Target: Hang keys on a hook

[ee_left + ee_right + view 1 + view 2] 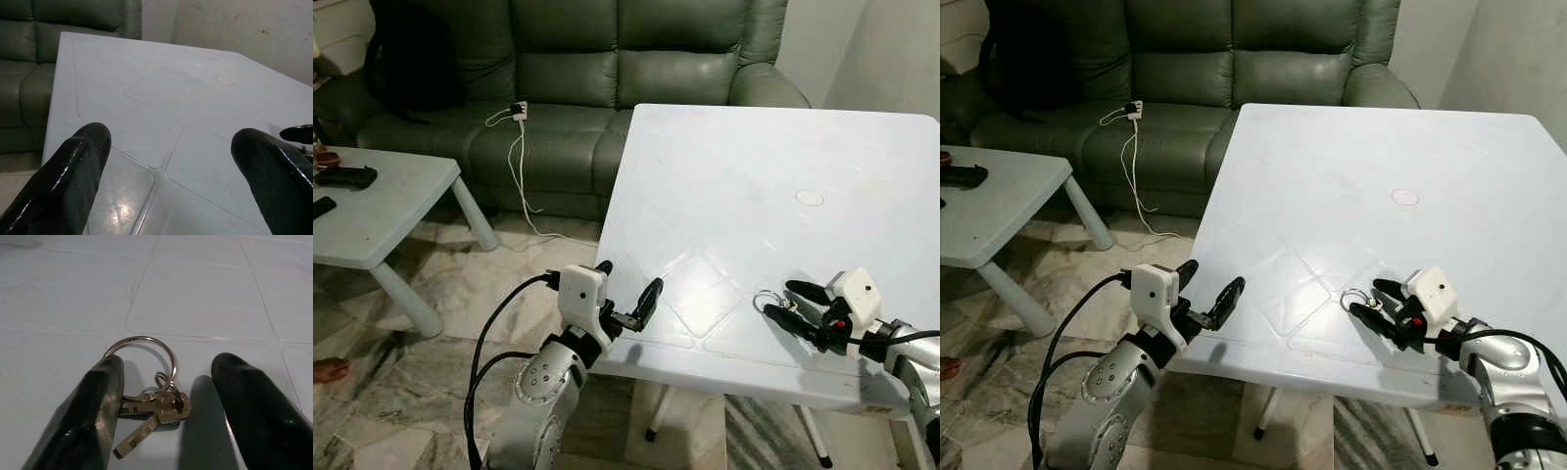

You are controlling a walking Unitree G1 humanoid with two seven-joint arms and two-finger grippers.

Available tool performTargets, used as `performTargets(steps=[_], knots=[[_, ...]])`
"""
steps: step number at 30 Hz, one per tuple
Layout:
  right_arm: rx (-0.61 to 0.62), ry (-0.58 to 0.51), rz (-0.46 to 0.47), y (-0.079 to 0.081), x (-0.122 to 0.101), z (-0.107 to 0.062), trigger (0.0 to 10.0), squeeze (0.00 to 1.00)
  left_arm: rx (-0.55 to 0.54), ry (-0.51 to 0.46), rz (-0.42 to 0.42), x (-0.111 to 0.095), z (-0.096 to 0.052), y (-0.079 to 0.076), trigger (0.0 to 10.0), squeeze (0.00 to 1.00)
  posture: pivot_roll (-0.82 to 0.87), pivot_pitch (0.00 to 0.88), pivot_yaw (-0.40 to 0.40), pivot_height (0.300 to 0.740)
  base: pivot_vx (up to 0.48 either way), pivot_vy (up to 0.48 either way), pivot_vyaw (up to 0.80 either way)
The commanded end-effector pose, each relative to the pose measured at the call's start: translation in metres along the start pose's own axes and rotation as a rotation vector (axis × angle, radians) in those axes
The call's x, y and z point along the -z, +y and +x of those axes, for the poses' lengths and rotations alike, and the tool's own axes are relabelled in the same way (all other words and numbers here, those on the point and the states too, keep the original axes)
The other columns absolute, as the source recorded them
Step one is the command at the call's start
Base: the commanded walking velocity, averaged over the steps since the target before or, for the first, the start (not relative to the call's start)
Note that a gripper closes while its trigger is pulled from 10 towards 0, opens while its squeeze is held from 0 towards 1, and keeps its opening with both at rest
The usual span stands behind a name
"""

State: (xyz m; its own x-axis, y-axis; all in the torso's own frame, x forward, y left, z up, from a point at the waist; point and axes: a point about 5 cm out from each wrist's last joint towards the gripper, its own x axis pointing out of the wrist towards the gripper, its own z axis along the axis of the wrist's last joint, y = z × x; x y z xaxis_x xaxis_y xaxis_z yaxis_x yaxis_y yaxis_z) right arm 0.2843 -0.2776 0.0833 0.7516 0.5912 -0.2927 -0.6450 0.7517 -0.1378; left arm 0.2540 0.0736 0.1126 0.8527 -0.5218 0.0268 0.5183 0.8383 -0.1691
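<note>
Glossy plastic, bright metal, soft leather

The white table [754, 166] looks like smooth moulded plastic with a sheen; the keys [151, 411] and their ring are shiny metal; the right gripper [166, 431] fingers are glossy black; the green sofa [607, 69] looks like matt leather.

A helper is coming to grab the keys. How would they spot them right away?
Look at the big white table in front of the green sofa. Near its front edge, between the right gripper's open black fingers, lie the keys: small metal keys on a round ring.
</note>
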Motion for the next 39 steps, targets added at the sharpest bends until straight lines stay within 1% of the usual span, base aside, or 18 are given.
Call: performTargets(steps=[1,2,7,8,11,12,13,14,15,25,26,29,39], knots=[[-0.001,0.021,0.002,-0.0024,0.0021,-0.0031,0.5,0.00,-0.003,0.000,0.010,-0.0023,-0.0011,-0.0003,10.0,0.00,-0.03,0.032,0.003,0.740,0.000,0.000,0.00],[-0.004,0.023,0.012,-0.0023,0.0030,-0.0034,0.0,0.00,-0.004,0.000,0.009,-0.0024,-0.0008,-0.0003,10.0,0.00,-0.03,0.028,0.003,0.740,0.000,0.000,0.00],[0.006,0.036,0.012,-0.0022,0.0060,-0.0041,0.0,0.00,-0.003,0.000,0.010,-0.0021,-0.0011,-0.0009,10.0,0.00,-0.03,0.026,0.004,0.740,0.000,0.000,0.00],[0.010,0.039,0.007,-0.0024,0.0061,-0.0041,10.0,0.00,-0.004,0.000,0.010,-0.0022,-0.0010,-0.0008,10.0,0.00,-0.03,0.026,0.004,0.740,0.000,0.000,0.00],[0.008,0.039,0.020,-0.0022,0.0072,-0.0037,10.0,0.00,-0.005,-0.001,0.012,-0.0023,-0.0007,-0.0008,10.0,0.00,-0.03,0.019,0.006,0.740,0.000,0.000,0.00],[0.009,0.039,0.024,-0.0022,0.0074,-0.0036,6.5,0.00,-0.005,-0.001,0.012,-0.0022,-0.0006,-0.0007,10.0,0.00,-0.03,0.019,0.006,0.740,0.000,0.000,0.00],[0.009,0.039,0.024,-0.0022,0.0074,-0.0036,6.5,0.00,-0.005,-0.001,0.012,-0.0022,-0.0006,-0.0007,10.0,0.00,-0.03,0.019,0.006,0.740,0.000,0.000,0.00],[0.011,0.037,0.027,-0.0025,0.0076,-0.0035,4.6,0.00,-0.005,-0.001,0.012,-0.0023,-0.0004,-0.0008,10.0,0.00,-0.03,0.019,0.006,0.740,0.000,0.000,0.00],[0.012,0.036,0.030,-0.0026,0.0076,-0.0034,0.0,0.00,-0.005,-0.001,0.013,-0.0023,-0.0002,-0.0008,10.0,0.00,-0.04,0.014,0.006,0.740,0.000,0.000,0.00],[0.024,0.037,0.035,-0.0052,0.0074,-0.0039,0.0,0.00,-0.001,-0.002,0.010,-0.0027,0.0009,-0.0022,10.0,0.00,-0.04,0.020,0.004,0.740,0.000,0.000,0.00],[0.018,0.036,0.052,-0.0049,0.0083,-0.0046,0.0,0.00,-0.003,-0.001,0.011,-0.0022,0.0005,-0.0018,10.0,0.00,-0.04,0.022,0.005,0.740,0.000,0.000,0.00],[0.018,0.036,0.054,-0.0047,0.0092,-0.0051,0.0,0.00,-0.007,-0.002,0.008,-0.0025,0.0008,-0.0013,10.0,0.00,-0.03,0.025,0.003,0.740,0.000,0.000,0.00],[0.026,0.030,0.049,-0.0058,0.0077,-0.0043,0.0,0.00,-0.012,-0.003,0.006,-0.0029,0.0010,-0.0011,10.0,0.00,-0.03,0.027,0.000,0.740,0.000,0.000,0.00]])
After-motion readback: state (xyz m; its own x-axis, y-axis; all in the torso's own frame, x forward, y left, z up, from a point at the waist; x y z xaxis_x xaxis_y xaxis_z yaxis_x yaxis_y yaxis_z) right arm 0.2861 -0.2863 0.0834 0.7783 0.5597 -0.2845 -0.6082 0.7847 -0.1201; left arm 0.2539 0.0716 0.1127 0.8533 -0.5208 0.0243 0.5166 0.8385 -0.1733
